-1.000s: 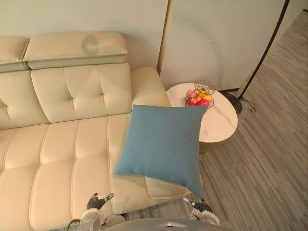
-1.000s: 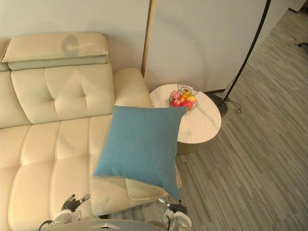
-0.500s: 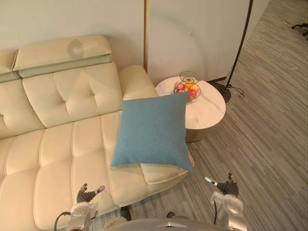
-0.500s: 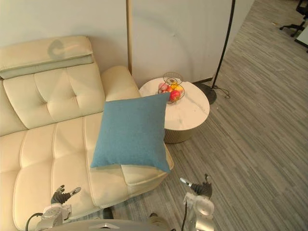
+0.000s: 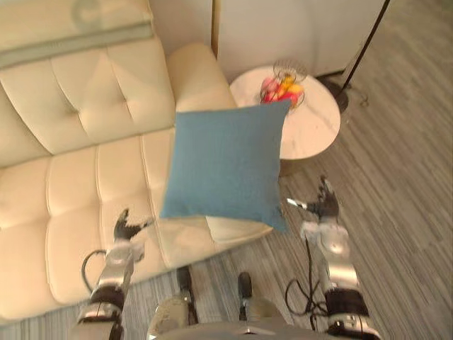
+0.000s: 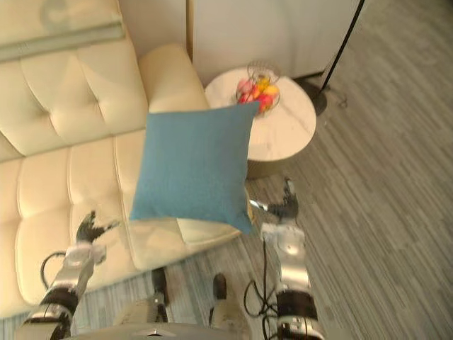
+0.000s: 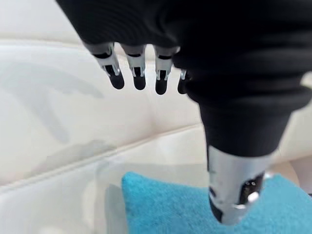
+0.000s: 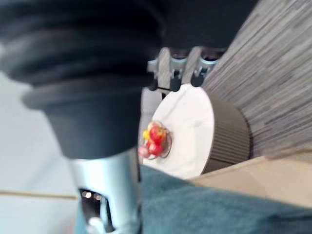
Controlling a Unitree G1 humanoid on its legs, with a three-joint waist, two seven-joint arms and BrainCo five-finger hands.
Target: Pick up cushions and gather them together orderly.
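A square blue cushion point(image 5: 226, 166) lies on the right end of the cream sofa point(image 5: 85, 184), its upper corner reaching over the side table and its lower right corner past the seat's front edge. My left hand point(image 5: 126, 228) hovers open over the seat, just left of the cushion's lower left corner; the left wrist view shows straight fingers point(image 7: 139, 73) above the cushion point(image 7: 170, 204). To the right of the cushion's lower right corner, over the floor, my right hand point(image 5: 322, 207) is open and holds nothing. The cushion's edge point(image 8: 204, 209) lies below that hand's thumb.
A round white side table point(image 5: 315, 127) stands against the sofa's right arm, with a wire basket of fruit point(image 5: 285, 86) on it. A floor lamp's pole and base point(image 5: 347, 95) stand behind the table. Grey plank floor point(image 5: 396, 212) spreads to the right.
Both arms have reached forward: the left hand is now over the seat by the cushion, the right hand beside its lower right corner. The camera has tipped downward. The cushion has not moved.
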